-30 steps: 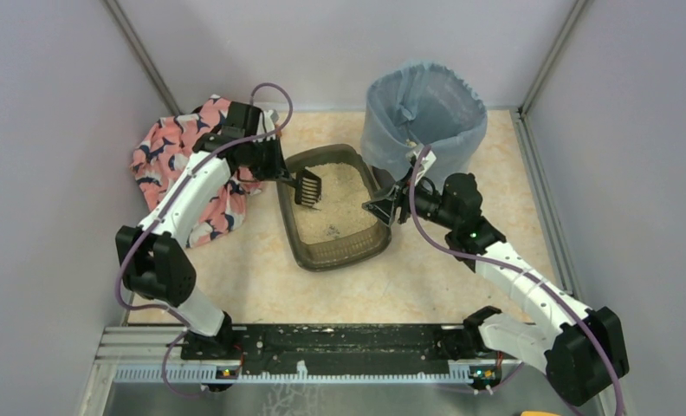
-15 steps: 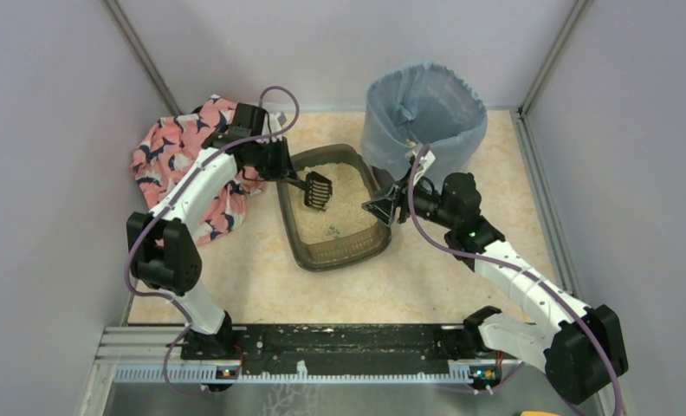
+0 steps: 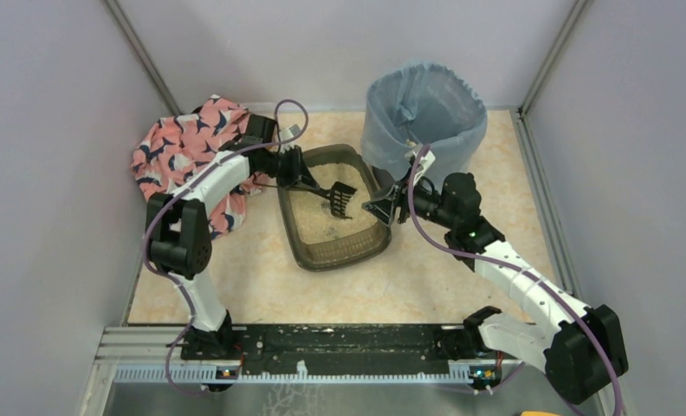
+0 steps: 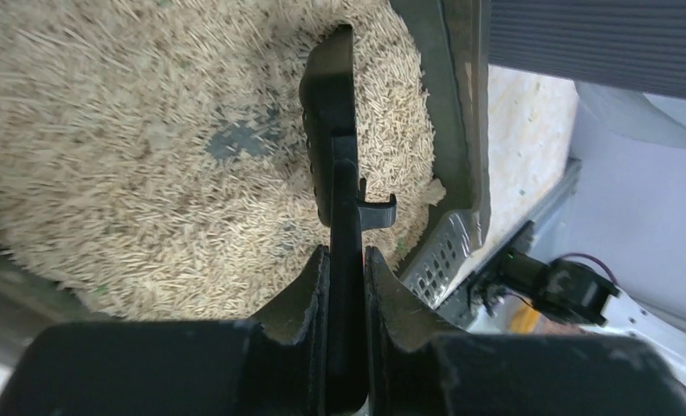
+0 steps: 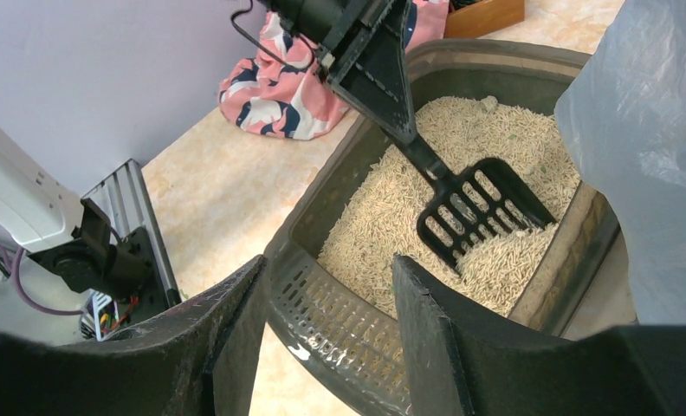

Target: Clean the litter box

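Litter box point(image 3: 339, 256): sat mid counter point(image 3: 262, 286), btwn my two arms, just beside bin point(image 3: 422, 121); beige granules point(image 5: 461, 139) inside.
L pincer point(image 4: 346, 260): clamped tight on scoop point(image 5: 482, 221) handle, reaching in over box's left wall.
Scoop: black, slotted; head tilted down into granules nr box's right wall, small heap against its front edge.
R pincer point(image 5: 326, 277): fingers point(image 5: 227, 338) half open, well above box's right rim; not touching it.
Bin: round, blue-grey liner, behind & to right of box.
Cloth point(image 3: 179, 156): pink, patterned, bunched at far left of counter, partly under my L arm.
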Robot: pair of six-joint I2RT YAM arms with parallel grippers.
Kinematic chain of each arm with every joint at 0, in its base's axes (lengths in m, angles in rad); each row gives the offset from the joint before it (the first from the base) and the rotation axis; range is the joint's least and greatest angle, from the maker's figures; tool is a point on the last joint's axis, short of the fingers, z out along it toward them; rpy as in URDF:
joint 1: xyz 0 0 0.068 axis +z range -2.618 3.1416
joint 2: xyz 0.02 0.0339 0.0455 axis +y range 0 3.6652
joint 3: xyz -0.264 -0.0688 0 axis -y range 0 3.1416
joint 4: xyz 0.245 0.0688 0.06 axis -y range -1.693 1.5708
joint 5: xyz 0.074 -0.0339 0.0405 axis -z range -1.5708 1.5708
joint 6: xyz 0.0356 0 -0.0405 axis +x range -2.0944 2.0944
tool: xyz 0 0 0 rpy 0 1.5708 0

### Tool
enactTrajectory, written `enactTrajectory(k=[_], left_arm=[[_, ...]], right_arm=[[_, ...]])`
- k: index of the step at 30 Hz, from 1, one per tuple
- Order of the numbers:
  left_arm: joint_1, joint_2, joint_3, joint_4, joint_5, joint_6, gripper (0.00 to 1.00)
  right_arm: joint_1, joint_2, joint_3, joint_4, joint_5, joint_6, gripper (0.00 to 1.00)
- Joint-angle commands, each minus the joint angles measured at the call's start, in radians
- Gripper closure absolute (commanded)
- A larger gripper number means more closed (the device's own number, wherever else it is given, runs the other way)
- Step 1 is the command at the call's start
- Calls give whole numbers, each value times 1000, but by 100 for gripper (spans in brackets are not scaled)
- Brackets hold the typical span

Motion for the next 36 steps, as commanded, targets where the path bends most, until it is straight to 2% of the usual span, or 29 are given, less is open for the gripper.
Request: enactTrajectory(k=[1,11,17,27,36], left_arm=[[-14,40,-106,81,164,-69,100],[-10,-15,-296,311,249,-240,100],[0,-86,-413,447,225,-352,100],[3,-194,-660,842,226,-576,100],[23,-187,-743,1062,300,-673,100]], right_arm=[[-9,-10,-4,45,1,-11,45],[-10,3,-3,51,-4,-10,45],[-9,5,-2,47,-2,-11,45],[-9,17,-1,48,-10,-10,45],[-9,29,2,46,-18,-5,45]])
